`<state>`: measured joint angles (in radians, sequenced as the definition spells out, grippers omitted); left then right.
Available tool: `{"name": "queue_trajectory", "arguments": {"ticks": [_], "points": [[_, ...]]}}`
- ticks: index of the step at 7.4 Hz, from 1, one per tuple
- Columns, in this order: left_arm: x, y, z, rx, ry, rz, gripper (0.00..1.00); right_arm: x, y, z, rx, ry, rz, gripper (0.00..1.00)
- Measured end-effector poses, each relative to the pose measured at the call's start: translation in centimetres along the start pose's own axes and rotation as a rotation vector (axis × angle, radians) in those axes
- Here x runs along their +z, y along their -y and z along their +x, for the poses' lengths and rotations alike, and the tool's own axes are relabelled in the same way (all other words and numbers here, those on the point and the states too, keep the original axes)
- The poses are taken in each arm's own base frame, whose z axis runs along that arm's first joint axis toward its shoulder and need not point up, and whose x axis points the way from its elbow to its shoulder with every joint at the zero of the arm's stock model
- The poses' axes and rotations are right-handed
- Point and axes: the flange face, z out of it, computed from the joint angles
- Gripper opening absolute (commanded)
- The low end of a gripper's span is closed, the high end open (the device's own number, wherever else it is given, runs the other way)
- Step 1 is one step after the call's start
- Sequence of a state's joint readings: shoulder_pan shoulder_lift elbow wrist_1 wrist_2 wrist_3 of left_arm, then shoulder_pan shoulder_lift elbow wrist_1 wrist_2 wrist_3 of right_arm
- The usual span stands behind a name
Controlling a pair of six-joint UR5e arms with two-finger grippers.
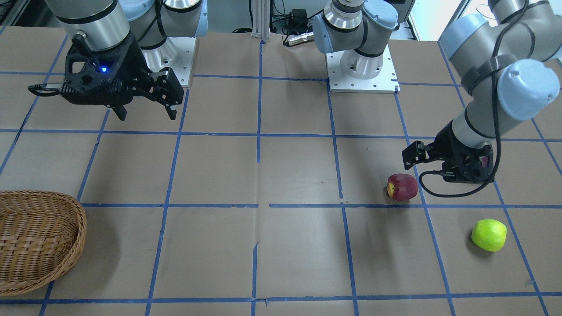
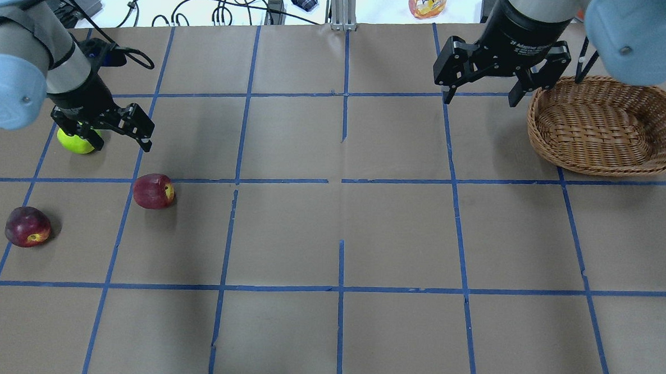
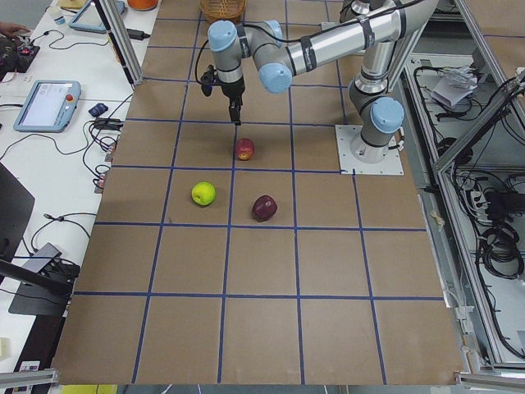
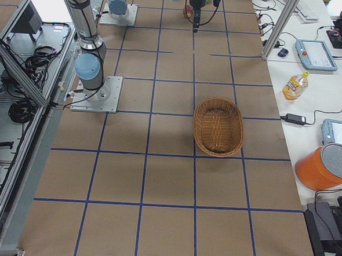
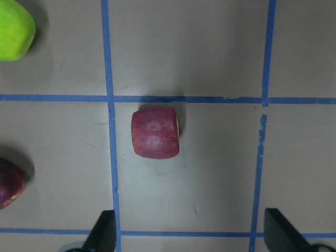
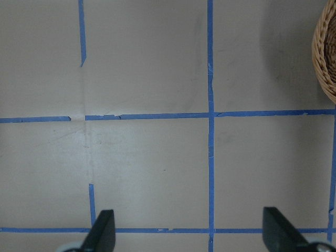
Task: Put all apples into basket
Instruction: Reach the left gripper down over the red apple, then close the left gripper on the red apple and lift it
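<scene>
Left side of brown-paper desk (image 2: 342, 227) w/ blue tape grid: dark maroon-purple apple (image 2: 27, 226) near, bright lime-green apple (image 2: 75, 142) farther. Left claw (image 5: 190, 232) spread wide, empty, above red apple w/ yellowish patch (image 2: 154, 191). Right claw (image 2: 481, 95) wide, empty, just left of light-brown oval wicker basket (image 2: 604, 156), far right.

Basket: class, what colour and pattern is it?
The basket is light-brown woven wicker, shown best in the overhead exterior view.
</scene>
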<state>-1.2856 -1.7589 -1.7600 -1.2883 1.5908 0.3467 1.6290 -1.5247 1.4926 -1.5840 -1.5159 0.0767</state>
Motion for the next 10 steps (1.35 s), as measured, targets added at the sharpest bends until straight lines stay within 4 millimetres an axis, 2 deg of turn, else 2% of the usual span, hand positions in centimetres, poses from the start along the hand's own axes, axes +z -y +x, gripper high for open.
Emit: {"name": "queue_trajectory", "arguments": {"ticks": [2,4,6,9,10], "points": [[3.7,0.9,-0.7,0.024,-0.014,-0.012,1.0,0.0,0.0,0.0,0.0,-0.001,-0.001,1.0],[6.1,1.1,-1.4,-0.002,-0.045,-0.042,1.0,-0.1,0.0,0.0,0.001,-0.001,0.003,1.0],[8.6,0.2,-2.4,-0.041,-0.065,-0.074,1.0,-0.1,0.1,0.0,0.001,0.001,0.004,1.0],[11.2,-0.1,-2.6,-0.138,-0.074,-0.081,1.0,0.0,0.3,-0.2,-0.002,0.002,0.0,1.0],[11.8,-0.2,-2.4,-0.148,-0.087,-0.086,0.82,0.0,0.3,-0.2,-0.003,0.002,0.0,1.0]]}}
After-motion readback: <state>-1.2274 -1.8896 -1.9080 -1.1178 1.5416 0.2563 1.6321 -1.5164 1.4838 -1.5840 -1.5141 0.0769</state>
